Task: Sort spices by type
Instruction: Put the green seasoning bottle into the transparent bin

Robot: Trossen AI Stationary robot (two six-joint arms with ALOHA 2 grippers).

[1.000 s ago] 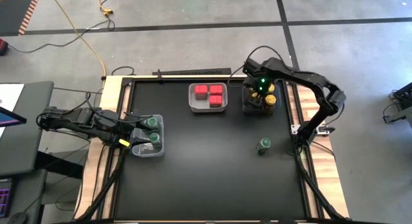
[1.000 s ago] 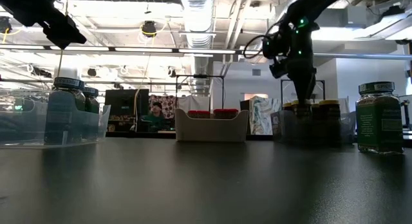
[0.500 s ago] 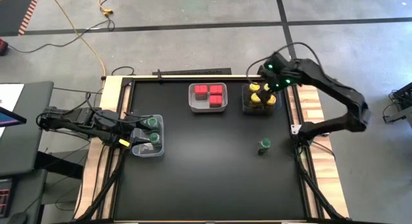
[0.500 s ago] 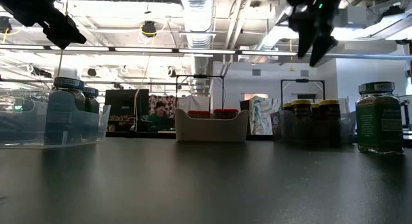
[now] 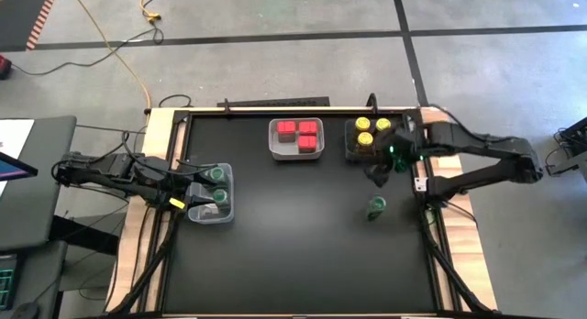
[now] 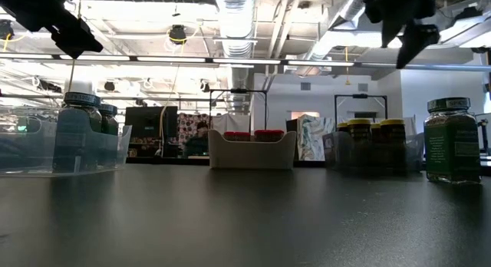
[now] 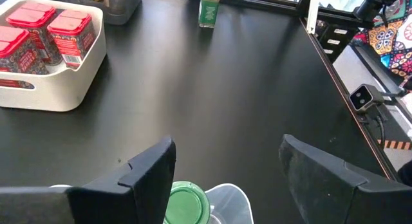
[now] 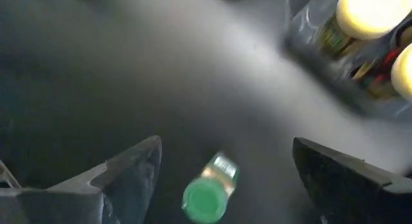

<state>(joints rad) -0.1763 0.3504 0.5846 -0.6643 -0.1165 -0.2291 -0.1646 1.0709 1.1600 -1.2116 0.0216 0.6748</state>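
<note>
Right claw (image 5: 380,172) spread above round green-lidded jar (image 5: 376,207), matte black table (image 5: 293,236), left claw (image 5: 197,198) parted.

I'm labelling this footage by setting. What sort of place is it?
Probably a robotics lab in an industrial-style workspace: exposed silver ceiling ducts, a taped grey concrete floor, and a black worktable with two mounted arms sorting spice jars.
</note>
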